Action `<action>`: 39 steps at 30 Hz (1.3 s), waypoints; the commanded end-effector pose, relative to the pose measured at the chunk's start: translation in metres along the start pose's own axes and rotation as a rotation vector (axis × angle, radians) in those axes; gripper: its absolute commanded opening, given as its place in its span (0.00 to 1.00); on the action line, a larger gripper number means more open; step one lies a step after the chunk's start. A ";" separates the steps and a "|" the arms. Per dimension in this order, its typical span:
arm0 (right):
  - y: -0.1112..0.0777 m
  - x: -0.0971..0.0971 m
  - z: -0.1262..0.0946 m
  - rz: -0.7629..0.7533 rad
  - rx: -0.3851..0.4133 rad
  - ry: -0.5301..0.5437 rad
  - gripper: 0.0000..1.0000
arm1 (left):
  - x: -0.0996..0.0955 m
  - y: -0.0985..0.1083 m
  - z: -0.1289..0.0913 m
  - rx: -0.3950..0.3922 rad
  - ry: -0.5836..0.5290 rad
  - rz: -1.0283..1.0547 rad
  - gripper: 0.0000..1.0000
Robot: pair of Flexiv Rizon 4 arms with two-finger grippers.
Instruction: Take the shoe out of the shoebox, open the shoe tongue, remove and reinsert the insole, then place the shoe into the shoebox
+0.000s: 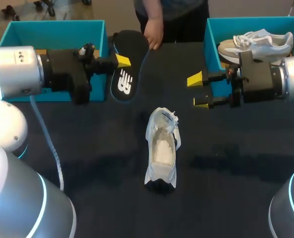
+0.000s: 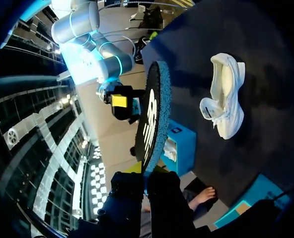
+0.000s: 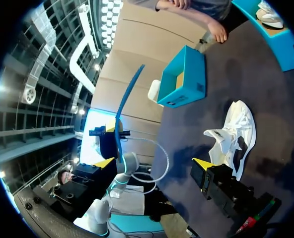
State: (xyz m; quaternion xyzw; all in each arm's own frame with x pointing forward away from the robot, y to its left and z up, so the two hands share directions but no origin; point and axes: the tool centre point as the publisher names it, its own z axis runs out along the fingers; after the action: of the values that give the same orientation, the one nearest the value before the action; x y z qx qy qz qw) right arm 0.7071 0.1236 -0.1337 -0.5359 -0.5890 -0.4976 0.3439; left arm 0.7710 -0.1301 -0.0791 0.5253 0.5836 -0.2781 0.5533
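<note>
Head view: left gripper [image 1: 118, 63] clamped on the black insole [image 1: 129, 59], white logo [image 1: 124, 84] showing, beyond the white shoe [image 1: 162, 148] lying on the table [image 1: 87, 148]; a person's hand [image 1: 154, 32] rests at the table's far edge. Right gripper [image 1: 199, 91] open, beyond and right of the shoe.

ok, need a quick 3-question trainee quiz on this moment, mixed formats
1. Multiple choice: what is the left claw shut on? A) black insole B) a sock C) a loose shoelace
2. True or false: the white shoe lies on the table, outside the left shoebox and the right shoebox.
3. Fill in: the right claw is ____ (open or shut).

Key: 1 A; 2 true; 3 open.
</note>
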 end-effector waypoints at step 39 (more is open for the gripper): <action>0.082 -0.004 0.035 0.108 -0.008 0.066 1.00 | 0.011 -0.028 0.046 0.045 -0.078 -0.036 0.00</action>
State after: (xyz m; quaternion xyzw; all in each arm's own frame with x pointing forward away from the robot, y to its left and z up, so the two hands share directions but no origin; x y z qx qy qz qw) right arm 0.7917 0.1442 -0.1265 -0.5479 -0.5520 -0.4954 0.3868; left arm 0.7620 -0.1690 -0.1016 0.5192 0.5655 -0.3225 0.5537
